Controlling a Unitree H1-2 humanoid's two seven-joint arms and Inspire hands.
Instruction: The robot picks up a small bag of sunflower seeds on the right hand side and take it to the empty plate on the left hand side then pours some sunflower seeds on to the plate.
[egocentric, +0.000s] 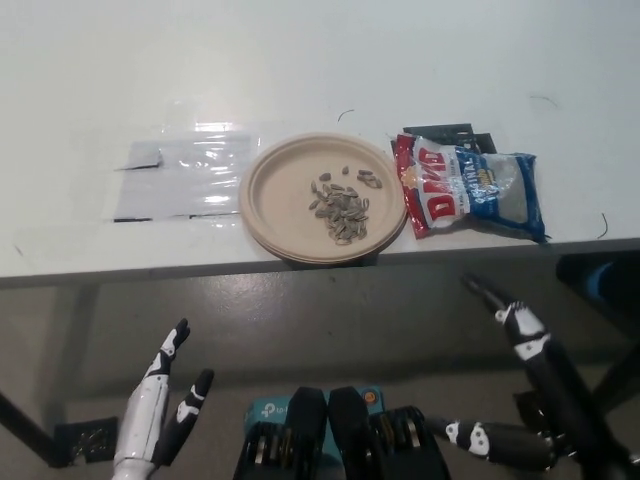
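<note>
At the lower left, below the desk (300, 60) edge, the white left robot hand (160, 415) is seen at rest, fingers spread and nothing held. On the desk, a clear plastic sheet (180, 180) is laid flat to the left of the paper plate (270, 205), which sits at the front edge with a small heap of sunflower seeds (340, 208) on it. Just to the right of the plate, the bag of sunflower seeds (465, 190) is lying flat, touched by no hand. At the lower right, the black right robot hand (525, 385) is held beneath desk level, well apart from the bag, fingers spread and empty.

Seeds being on the plate and the bag set down, the pouring is judged done and the task at or near its end. If more pouring were wanted, the right robot hand would have to be raised above the desk edge and closed on the bag.
</note>
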